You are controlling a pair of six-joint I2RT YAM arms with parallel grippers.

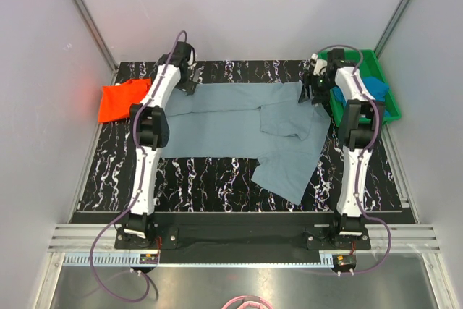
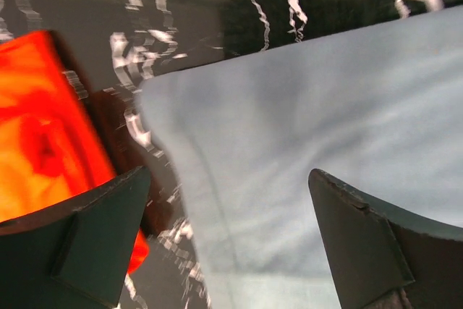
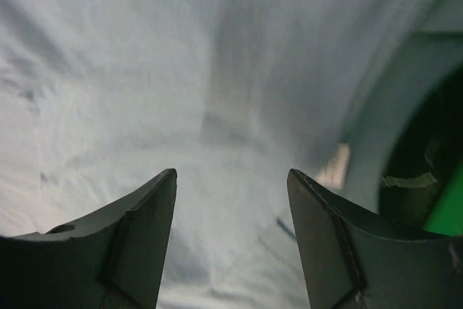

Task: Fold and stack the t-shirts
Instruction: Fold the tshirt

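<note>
The large grey-blue t-shirt [image 1: 239,128] lies spread on the dark marbled table, part folded, with a flap hanging toward the front right. My left gripper [image 1: 189,77] is open above its far left corner [image 2: 304,128]. My right gripper [image 1: 311,92] is open above its far right corner [image 3: 217,106]. The orange-red t-shirt [image 1: 119,100] lies folded at the far left and shows in the left wrist view [image 2: 43,128]. The bright blue t-shirt [image 1: 376,90] lies in the green tray.
The green plastic tray [image 1: 380,63] stands at the far right beside my right arm; its edge shows in the right wrist view [image 3: 448,208]. White walls close in the table on three sides.
</note>
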